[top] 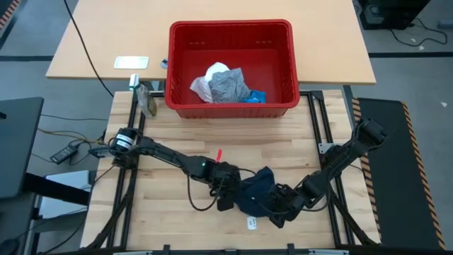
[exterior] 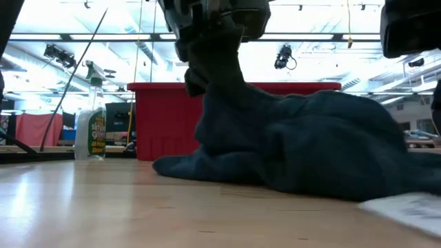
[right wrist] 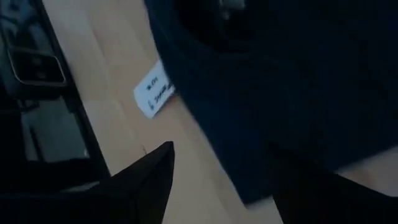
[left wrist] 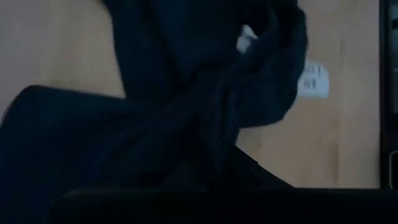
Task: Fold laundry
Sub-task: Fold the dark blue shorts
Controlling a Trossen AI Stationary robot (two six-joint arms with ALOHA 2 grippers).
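Crumpled dark navy cloth piece [top: 256, 190] lies on the light wooden slatted table [top: 170, 205] near the 6 o'clock edge, slightly right of centre. Small white paper tag [top: 251, 223] on the wood just beside the cloth's near hem, at about 7 o'clock of it.

Left pincer [top: 228, 185] sits at the cloth's 9 o'clock side, touching it; low view shows it holding up a raised peak of the fabric. Fingers buried in cloth, pinching it.

Right pincer [top: 282, 207] at the cloth's 4 o'clock edge. Right wrist view: fingers spread, one fingertip [right wrist: 158, 163] over bare wood, the other over the cloth's hem, nothing between them.

Open room: bare wood from 8 to 10 o'clock of the cloth, and a wide bare strip at 12 o'clock between cloth and basket. Small red mark [top: 219, 154] on that strip. Little margin at 6 o'clock; cloth and tag sit close to the near table edge.

Further out at 12 o'clock: red rectangular plastic basket [top: 283, 42], straddling the far table edge. Inside it, grey cloth piece [top: 230, 86] bunched against a white crinkly cloth piece [top: 207, 83], with a small blue item [top: 255, 97] beside them.

At 10 o'clock, by the basket's left corner, a spray bottle [exterior: 91, 131].
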